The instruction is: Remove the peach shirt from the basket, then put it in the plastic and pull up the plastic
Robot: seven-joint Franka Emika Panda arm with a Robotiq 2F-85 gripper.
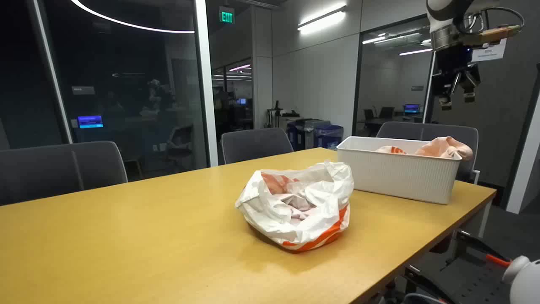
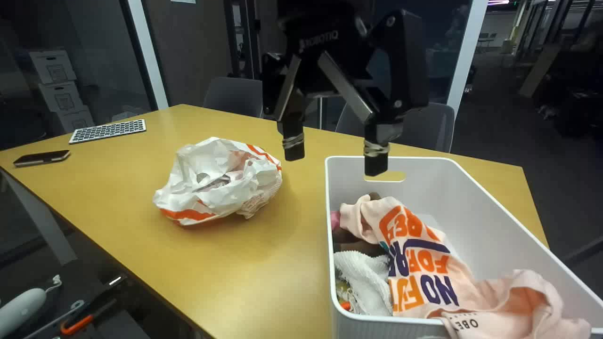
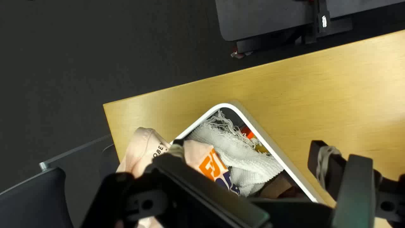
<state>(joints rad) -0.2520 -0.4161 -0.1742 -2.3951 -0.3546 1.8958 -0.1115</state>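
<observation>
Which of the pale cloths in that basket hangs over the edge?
The peach shirt: it drapes over the rim of the basket, while the white cloth beside it lies inside.

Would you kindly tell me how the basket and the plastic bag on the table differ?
The basket has straight, stiff-looking walls, while the plastic bag is crumpled and uneven. The basket looks plain white on its outside, while the plastic bag carries orange print. The basket also looks longer than the plastic bag.

Both are open at the top, mainly white and resting on the table.
</observation>
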